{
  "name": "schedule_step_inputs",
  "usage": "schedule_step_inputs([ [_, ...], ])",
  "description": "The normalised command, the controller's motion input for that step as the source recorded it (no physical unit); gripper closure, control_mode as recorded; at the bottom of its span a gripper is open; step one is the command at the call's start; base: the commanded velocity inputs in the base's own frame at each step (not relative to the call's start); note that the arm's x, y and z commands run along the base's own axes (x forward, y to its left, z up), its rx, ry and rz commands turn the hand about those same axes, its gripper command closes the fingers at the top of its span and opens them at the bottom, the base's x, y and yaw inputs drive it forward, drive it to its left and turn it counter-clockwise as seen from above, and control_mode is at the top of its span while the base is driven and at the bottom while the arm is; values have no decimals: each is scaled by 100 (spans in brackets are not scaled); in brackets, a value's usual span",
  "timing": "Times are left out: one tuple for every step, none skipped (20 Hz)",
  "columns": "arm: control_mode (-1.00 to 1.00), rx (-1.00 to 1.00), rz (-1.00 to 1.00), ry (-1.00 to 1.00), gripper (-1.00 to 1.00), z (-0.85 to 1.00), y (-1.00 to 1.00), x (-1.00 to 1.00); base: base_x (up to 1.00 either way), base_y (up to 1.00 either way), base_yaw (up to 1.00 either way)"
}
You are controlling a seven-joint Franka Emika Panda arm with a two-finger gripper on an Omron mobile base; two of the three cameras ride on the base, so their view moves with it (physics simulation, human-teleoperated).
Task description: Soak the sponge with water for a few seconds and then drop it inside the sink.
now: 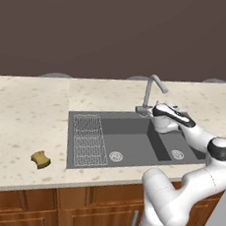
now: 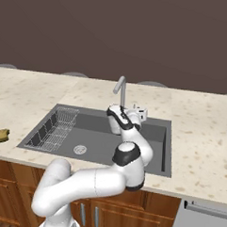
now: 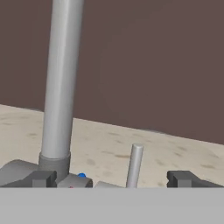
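The mustard-yellow sponge lies on the counter, left of the dark grey sink and far from my hand. My gripper is at the base of the grey gooseneck faucet, behind the basins. It is open. In the hand view the faucet's thin upright lever stands between the two fingertips, touching neither. No water runs from the spout.
The wire-grid drainboard fills the sink's left section. Speckled beige counter runs on both sides, with a dark wall behind. Wooden cabinet fronts sit below the counter's front edge.
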Motion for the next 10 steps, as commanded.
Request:
schedule_step_inputs([
  [-100,0,0,0,-100,0,-17,5,0,0,0],
  [-100,0,0,0,-100,0,-20,7,0,0,0],
  [-100,0,0,0,-100,0,-21,6,0,0,0],
  [-100,1,0,0,-100,0,-19,7,0,0,0],
  [-100,0,0,0,-100,0,-18,11,0,0,0],
  [-100,1,0,0,-100,0,-16,14,0,0,0],
  [-100,1,0,0,-100,0,-15,17,0,0,0],
  [-100,1,0,0,-100,0,-15,21,0,0,0],
  [-100,1,0,0,-100,0,-12,21,0,0,0],
  [-100,0,0,0,-100,0,-9,23,0,0,0],
])
